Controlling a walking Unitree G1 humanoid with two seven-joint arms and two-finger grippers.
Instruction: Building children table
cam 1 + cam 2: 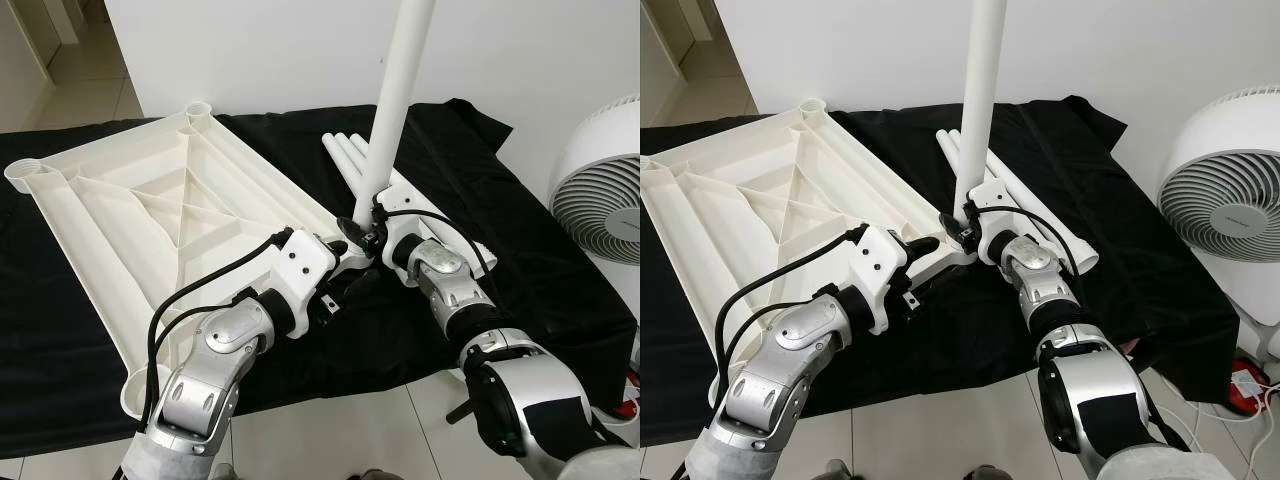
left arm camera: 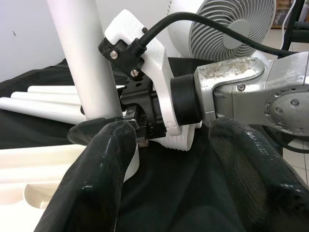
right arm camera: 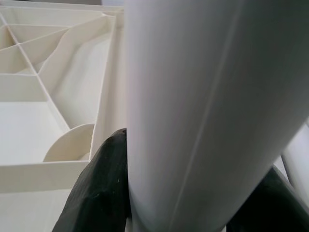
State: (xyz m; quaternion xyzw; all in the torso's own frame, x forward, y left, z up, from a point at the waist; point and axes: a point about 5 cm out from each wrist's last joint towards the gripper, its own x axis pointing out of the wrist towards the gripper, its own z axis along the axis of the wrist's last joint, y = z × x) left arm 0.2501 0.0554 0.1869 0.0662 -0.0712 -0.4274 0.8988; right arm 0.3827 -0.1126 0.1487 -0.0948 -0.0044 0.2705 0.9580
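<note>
White wall (image 1: 250, 50), pale tiled floor (image 1: 340, 430), white fan (image 1: 1225, 190), black cloth (image 1: 560, 290)

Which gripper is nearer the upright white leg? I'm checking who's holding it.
Right. The right gripper is clamped around the upright leg near its base; the left gripper sits open just beside the base, not gripping it.

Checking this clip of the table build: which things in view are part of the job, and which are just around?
Part of the job:
upturned white tabletop
upright white leg, held by the right gripper at a corner socket
spare legs lying on the black cloth
left gripper, open beside that corner

Just around:
white fan
cables on the floor
</note>
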